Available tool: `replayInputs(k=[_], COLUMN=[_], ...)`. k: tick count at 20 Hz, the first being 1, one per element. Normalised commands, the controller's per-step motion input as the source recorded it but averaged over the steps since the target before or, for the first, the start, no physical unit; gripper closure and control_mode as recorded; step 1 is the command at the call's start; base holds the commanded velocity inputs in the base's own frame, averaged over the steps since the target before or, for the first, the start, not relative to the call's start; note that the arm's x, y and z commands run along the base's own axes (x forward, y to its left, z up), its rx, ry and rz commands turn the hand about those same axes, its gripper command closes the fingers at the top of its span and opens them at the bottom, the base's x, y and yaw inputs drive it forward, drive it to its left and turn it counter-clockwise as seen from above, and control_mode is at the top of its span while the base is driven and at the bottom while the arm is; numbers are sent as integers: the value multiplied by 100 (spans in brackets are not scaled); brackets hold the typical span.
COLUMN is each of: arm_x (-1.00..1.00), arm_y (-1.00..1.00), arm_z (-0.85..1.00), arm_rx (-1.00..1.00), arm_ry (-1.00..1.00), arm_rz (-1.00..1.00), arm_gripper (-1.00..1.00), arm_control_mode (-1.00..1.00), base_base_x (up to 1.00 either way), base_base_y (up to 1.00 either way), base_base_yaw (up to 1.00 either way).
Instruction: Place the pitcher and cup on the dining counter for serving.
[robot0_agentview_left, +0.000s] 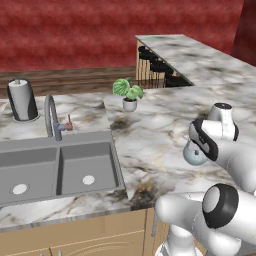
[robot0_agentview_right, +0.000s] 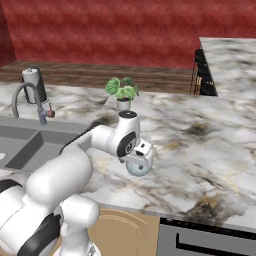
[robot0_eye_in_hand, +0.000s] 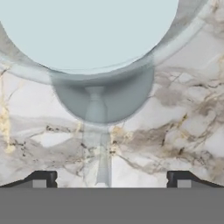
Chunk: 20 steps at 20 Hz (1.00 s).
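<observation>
Pitcher (robot0_eye_in_hand: 87, 35) sits directly under the hand (robot0_eye_in_hand: 109, 179), on the kitchen counter (robot0_agentview_right: 210, 150); fingers spread wide, holding nothing. Grasp step. Next: descend, close on handle, carry to dining counter (robot0_agentview_left: 200, 55) at 1 o'clock.

Arm: your white arm reaches forward from the base, elbow bent, wrist turned down.
Gripper (robot0_eye_in_hand: 111, 180): pointing straight down; your two dark fingertips (robot0_eye_in_hand: 43, 178) stand wide apart at 7 and 5 o'clock in the hand view, touching nothing.
</observation>
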Motion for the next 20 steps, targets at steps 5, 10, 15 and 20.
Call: replayInputs(k=[5,10,15,20], arm_x=[23,27,17,0], arm_y=[0,0,0,0], arm_z=[-29,-27,-19,-3], arm_rx=[0,0,0,0], arm_ry=[0,-2,-4,-3], arm_rz=[0,0,0,0], arm_gripper=[-100,-100,100,100], arm_control_mode=[-100,-100,-100,-100], base_base_x=[0,0,0,0], base_base_y=[0,0,0,0], base_base_yaw=[0,0,0,0])
